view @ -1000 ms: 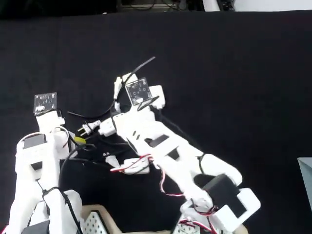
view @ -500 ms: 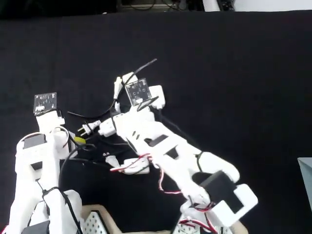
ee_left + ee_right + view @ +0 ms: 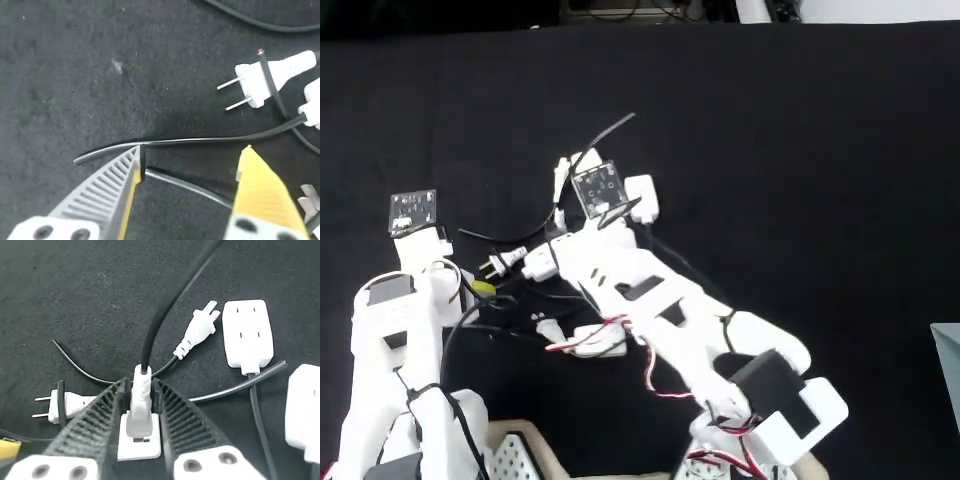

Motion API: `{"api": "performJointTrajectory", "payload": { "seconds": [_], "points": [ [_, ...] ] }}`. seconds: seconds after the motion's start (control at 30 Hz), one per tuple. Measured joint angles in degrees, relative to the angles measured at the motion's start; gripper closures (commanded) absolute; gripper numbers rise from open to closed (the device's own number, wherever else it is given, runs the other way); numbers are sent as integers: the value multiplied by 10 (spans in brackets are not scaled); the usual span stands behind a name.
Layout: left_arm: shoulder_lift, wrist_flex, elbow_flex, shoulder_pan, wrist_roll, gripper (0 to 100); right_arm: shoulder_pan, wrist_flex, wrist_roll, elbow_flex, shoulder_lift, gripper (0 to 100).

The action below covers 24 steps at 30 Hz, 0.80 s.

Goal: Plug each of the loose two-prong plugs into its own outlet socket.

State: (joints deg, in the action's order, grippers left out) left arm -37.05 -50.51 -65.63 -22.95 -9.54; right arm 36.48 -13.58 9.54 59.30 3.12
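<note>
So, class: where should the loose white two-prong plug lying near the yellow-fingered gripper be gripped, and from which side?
Probably from above: take the white two-prong plug by its blocky body's side faces, behind the prongs. It lies flat on the black cloth, and the prongs must stay free. A thin black cable crosses the body, so grip beside it.

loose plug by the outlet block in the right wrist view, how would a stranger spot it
On the black cloth, the right claw grips one white plug over a socket. Past it lies a slotted outlet block; the loose plug lies beside that, slanted, untouched, prongs bare.
</note>
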Motion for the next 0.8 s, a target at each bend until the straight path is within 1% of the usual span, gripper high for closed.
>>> {"api": "performJointTrajectory", "payload": {
  "seconds": [0.2, 0.33, 0.5, 0.8],
  "points": [
    [0, 0, 0, 0, 0, 697, 0, 0, -1, 0, 0, 987],
    [0, 0, 0, 0, 0, 697, 1, -1, -24, 0, 0, 987],
    [0, 0, 0, 0, 0, 697, 1, -1, -29, 0, 1, 987],
    [0, 0, 0, 0, 0, 697, -3, -34, -50, 8, 1, 987]
  ]
}}
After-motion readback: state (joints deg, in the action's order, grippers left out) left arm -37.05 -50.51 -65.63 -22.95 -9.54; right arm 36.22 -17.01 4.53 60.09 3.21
